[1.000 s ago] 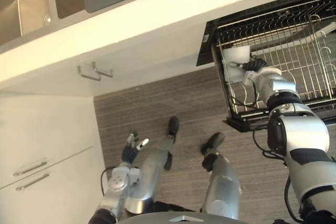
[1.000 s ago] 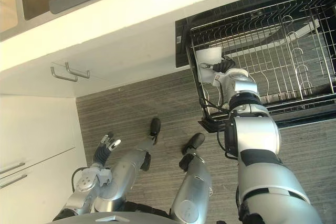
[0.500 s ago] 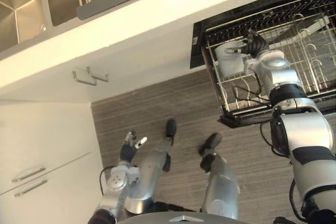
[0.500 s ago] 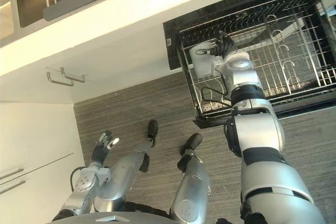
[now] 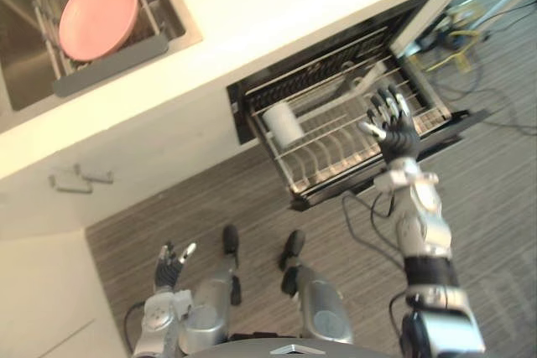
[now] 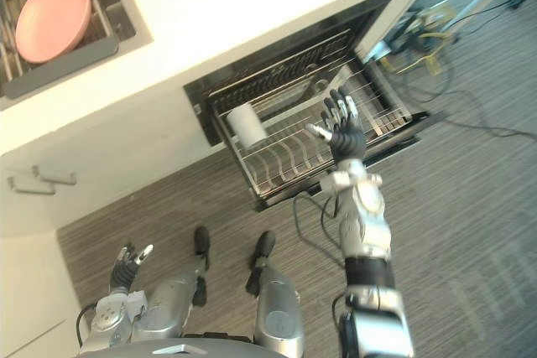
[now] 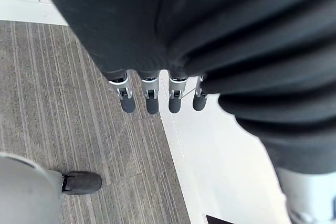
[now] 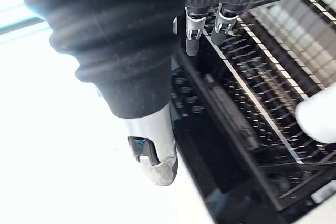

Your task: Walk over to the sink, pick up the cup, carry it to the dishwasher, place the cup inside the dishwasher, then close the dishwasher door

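The white cup (image 5: pixel 283 123) lies on its side at the left end of the pulled-out wire rack (image 5: pixel 336 144) of the open dishwasher; a part of the cup (image 8: pixel 320 114) also shows in the right wrist view. My right hand (image 5: pixel 390 126) is raised over the rack's right part, fingers straight and spread, holding nothing, well apart from the cup. My left hand (image 5: pixel 170 265) hangs low by the floor with relaxed fingers (image 7: pixel 149 95) and is empty.
A pink plate (image 5: pixel 97 12) stands in a dish rack inside the sink (image 5: pixel 21 81) at the upper left. The white counter (image 5: pixel 277 14) runs across above the dishwasher. Cabinet handles (image 5: pixel 80 179) are at the left. Cables (image 5: pixel 457 23) lie on the floor at the upper right.
My right hand has let go of the cup and drawn back to the right with fingers spread. The cup now lies in the rack. The camera has swung, shifting the whole scene.
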Robot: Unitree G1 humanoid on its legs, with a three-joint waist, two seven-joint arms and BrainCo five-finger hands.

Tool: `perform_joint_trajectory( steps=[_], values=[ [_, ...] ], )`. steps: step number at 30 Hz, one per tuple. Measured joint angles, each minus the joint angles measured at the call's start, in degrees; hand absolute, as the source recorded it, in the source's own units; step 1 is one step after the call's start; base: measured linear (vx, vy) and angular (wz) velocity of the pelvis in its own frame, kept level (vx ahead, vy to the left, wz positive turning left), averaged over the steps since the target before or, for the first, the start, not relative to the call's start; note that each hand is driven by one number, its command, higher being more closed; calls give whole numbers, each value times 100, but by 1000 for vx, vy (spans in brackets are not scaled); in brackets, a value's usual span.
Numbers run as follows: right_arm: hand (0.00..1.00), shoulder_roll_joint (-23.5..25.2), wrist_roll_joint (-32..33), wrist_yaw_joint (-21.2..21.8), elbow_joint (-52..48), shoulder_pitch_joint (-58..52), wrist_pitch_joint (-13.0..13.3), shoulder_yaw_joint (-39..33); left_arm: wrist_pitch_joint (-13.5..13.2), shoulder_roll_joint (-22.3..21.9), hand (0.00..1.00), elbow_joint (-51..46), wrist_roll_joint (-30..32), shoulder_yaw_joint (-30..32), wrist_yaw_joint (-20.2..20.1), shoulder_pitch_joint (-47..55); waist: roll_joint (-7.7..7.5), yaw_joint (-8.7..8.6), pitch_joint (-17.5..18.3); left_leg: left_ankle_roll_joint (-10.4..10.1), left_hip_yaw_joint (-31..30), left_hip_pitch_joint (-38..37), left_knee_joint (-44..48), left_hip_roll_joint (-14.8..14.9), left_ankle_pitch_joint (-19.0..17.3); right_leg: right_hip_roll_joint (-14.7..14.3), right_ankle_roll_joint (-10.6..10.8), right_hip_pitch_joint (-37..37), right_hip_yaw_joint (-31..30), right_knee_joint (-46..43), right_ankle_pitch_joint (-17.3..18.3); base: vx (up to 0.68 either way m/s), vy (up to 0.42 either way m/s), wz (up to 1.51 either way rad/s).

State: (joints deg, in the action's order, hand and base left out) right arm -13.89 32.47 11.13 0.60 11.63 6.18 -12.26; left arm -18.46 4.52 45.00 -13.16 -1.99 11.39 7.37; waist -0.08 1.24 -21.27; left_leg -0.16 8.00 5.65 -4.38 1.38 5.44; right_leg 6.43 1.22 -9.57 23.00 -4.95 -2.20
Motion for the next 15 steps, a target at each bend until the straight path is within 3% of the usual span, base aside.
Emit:
perform_joint_trajectory(
  steps=[4, 7, 15],
  values=[
    [0, 526, -13, 287, -1103, -726, 601, -14, -19, -52, 0, 436, 103, 169, 63, 31, -69, -167, 440, -30, 143, -293, 0, 25, -178, -80, 29, 328, -110, 231, -5, 128, -1, -18],
    [0, 701, -13, 445, -1404, -1051, 842, -43, -18, -70, 0, 653, 103, 193, 39, 83, -71, -227, 735, -35, 196, -512, 1, 27, -293, -134, 69, 592, -206, 414, -23, 97, 14, -14],
    [0, 911, 24, 777, -1568, -1513, 869, -192, 24, -69, 0, 894, 130, 210, -100, 129, -83, -315, 1037, -61, 304, -950, 30, 16, -491, -192, 129, 1085, -353, 684, -61, 62, 13, -9]
  ],
)
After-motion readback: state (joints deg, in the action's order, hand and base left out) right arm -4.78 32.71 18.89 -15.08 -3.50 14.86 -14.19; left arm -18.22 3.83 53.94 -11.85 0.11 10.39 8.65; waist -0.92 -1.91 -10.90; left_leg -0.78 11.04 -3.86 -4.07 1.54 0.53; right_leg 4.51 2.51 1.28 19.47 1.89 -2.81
